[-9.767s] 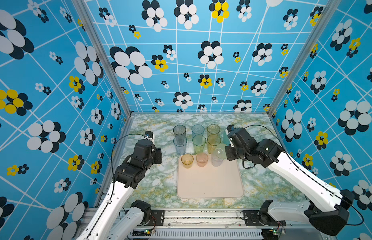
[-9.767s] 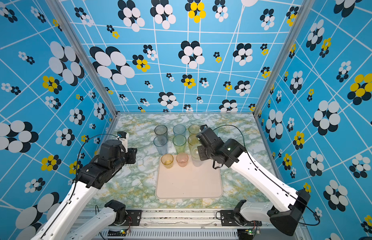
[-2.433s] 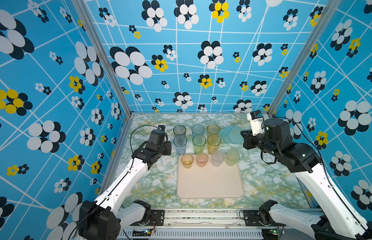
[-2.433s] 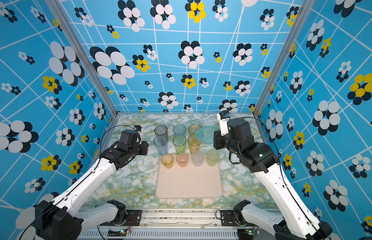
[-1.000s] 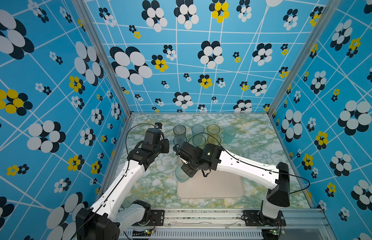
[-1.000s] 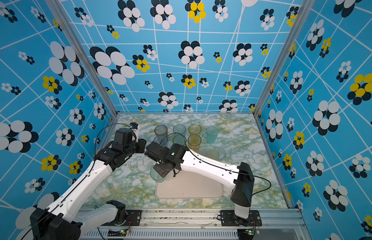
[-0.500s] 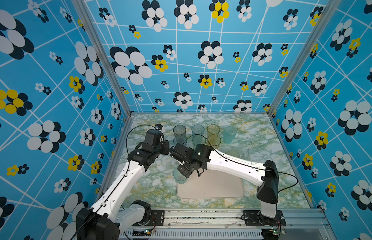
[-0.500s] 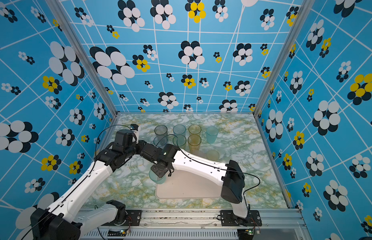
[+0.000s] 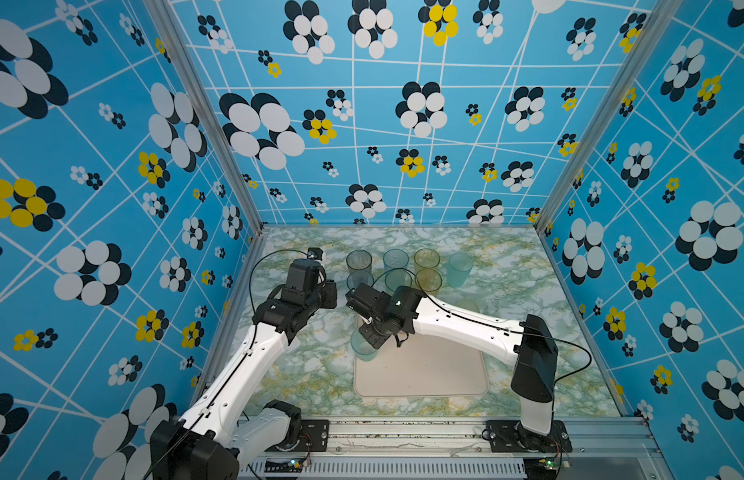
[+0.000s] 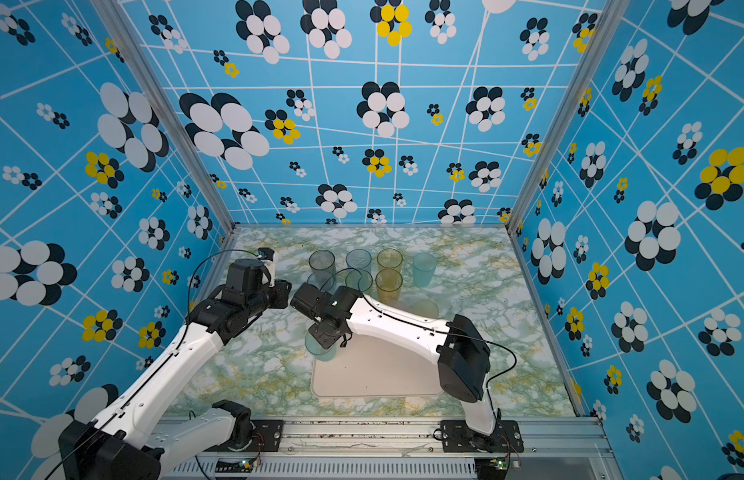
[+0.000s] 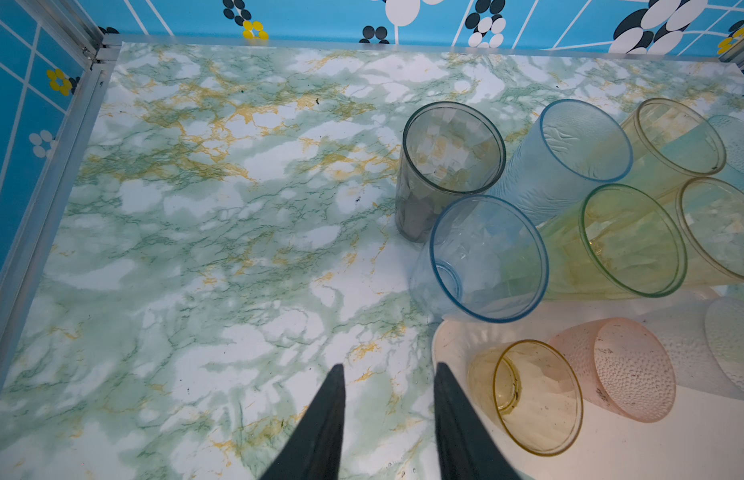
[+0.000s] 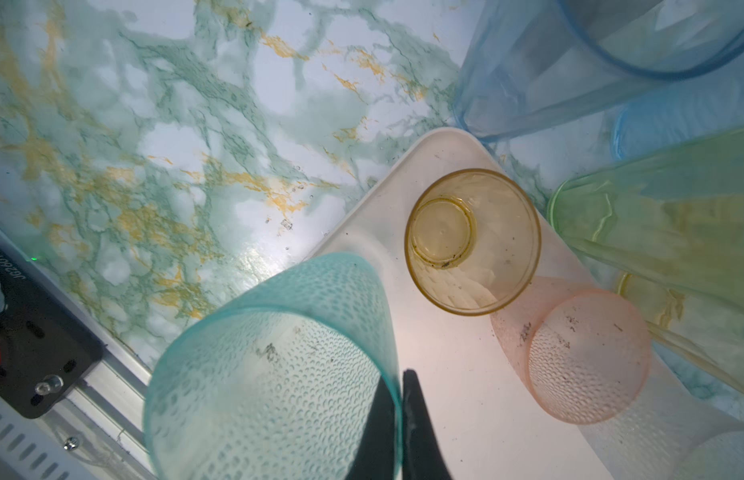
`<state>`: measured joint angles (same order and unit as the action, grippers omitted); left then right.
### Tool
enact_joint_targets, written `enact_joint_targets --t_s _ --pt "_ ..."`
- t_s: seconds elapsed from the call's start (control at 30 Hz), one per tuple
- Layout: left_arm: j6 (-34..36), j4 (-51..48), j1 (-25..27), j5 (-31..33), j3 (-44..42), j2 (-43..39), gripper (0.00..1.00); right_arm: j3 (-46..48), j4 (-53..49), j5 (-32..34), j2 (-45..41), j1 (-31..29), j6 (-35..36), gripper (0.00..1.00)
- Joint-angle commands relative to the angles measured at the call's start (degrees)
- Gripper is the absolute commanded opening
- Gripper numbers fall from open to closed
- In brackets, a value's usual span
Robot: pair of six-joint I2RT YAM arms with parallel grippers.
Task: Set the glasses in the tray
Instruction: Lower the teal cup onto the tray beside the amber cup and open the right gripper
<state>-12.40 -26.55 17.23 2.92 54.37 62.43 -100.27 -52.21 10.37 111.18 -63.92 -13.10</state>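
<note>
Teal tumbler point(image 12: 270, 365) now at rim of tray point(image 9: 424, 374), amber tumbler point(image 12: 474, 241) close beside.

Both top views look down from high in front (near-identical framing); wrist cameras sit close over the surface point(image 11: 195, 249), sharing the tray point(image 12: 453, 353) corner.

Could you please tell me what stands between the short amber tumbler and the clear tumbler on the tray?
The short pink tumbler, shown in the left wrist view.
</note>
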Motion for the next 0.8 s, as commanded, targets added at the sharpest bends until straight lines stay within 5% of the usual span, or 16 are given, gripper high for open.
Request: enact_joint_targets --t_s 0.0,0.77 --pt "0.5 -0.3 -0.5 -0.8 -0.3 -0.3 0.37 0.4 1.9 -0.3 1.3 0.3 -0.8 0.02" --pt "0.8 -0.5 -0.6 -0.5 -0.3 0.5 0.37 0.5 3.3 -0.8 3.7 1.3 -0.2 0.03"
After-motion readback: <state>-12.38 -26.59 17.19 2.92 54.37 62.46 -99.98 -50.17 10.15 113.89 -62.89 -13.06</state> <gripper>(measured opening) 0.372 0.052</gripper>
